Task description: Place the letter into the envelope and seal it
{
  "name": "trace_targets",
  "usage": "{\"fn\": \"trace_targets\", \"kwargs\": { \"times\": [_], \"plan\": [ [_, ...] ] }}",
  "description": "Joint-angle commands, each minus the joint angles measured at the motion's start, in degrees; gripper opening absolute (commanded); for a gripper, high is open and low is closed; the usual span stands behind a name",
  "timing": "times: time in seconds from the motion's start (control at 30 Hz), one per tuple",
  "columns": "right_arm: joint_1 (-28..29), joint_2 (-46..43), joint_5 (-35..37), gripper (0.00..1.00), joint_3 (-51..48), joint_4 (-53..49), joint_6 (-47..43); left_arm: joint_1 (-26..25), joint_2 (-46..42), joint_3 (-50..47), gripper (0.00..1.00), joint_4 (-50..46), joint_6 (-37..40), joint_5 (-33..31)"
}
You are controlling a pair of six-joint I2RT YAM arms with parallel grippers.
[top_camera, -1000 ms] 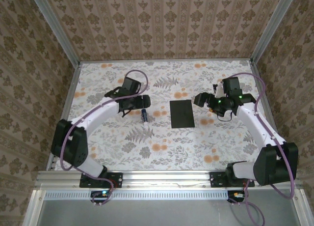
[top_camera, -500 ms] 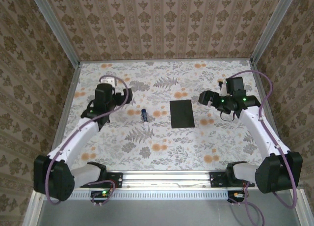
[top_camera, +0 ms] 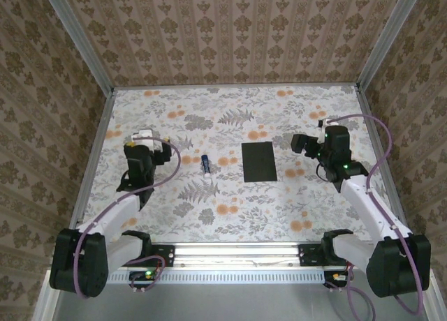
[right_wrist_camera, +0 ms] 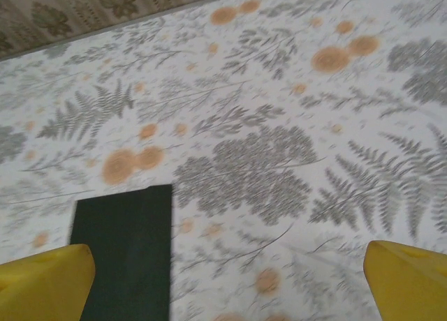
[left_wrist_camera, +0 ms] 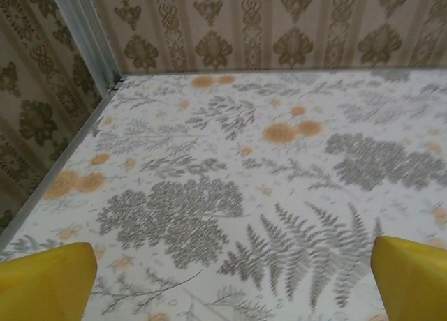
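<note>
The black envelope (top_camera: pixel 258 162) lies flat in the middle of the floral table, and its corner sits at the lower left of the right wrist view (right_wrist_camera: pixel 126 251). The letter is out of view. My left gripper (top_camera: pixel 143 144) hovers over the left side of the table, well away from the envelope. In the left wrist view, the left gripper (left_wrist_camera: pixel 234 279) stands open with bare tablecloth between its yellow fingertips (left_wrist_camera: pixel 45 279). My right gripper (top_camera: pixel 302 143) is just right of the envelope. The right wrist view has the right gripper (right_wrist_camera: pixel 227 286) open and holding nothing.
A small white-and-blue glue stick (top_camera: pixel 206 165) lies left of the envelope, between it and the left gripper. Metal rails and patterned walls (top_camera: pixel 98 118) border the table on the left, back and right.
My left arm has swung away from the glue stick to the left and back toward its base. My right arm has drawn back slightly toward the near right. The envelope and glue stick stayed put.
</note>
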Motion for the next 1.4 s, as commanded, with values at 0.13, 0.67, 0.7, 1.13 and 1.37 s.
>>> {"fn": "trace_targets", "kwargs": {
  "times": [0.13,0.67,0.7,1.13,1.37],
  "plan": [
    [-0.7,2.0,7.5,1.0,-6.6,17.5,-12.3,0.5,6.5,-1.1,1.0,14.2,7.5,-2.8],
    [-3.3,15.3,11.6,1.0,-15.8,43.7,-7.8,5.1,10.3,-1.2,1.0,12.7,9.2,6.2],
    [-3.4,15.7,11.4,1.0,-15.9,44.7,-8.1,5.4,10.8,-2.1,1.0,15.0,9.0,6.3],
    [-3.7,27.0,6.5,1.0,-17.2,58.2,-10.8,8.3,24.5,-3.8,1.0,31.8,9.8,8.2],
    [-3.8,26.8,6.6,1.0,-16.8,57.0,-10.8,10.4,27.5,-1.6,1.0,29.7,7.9,10.2]
  ]
}}
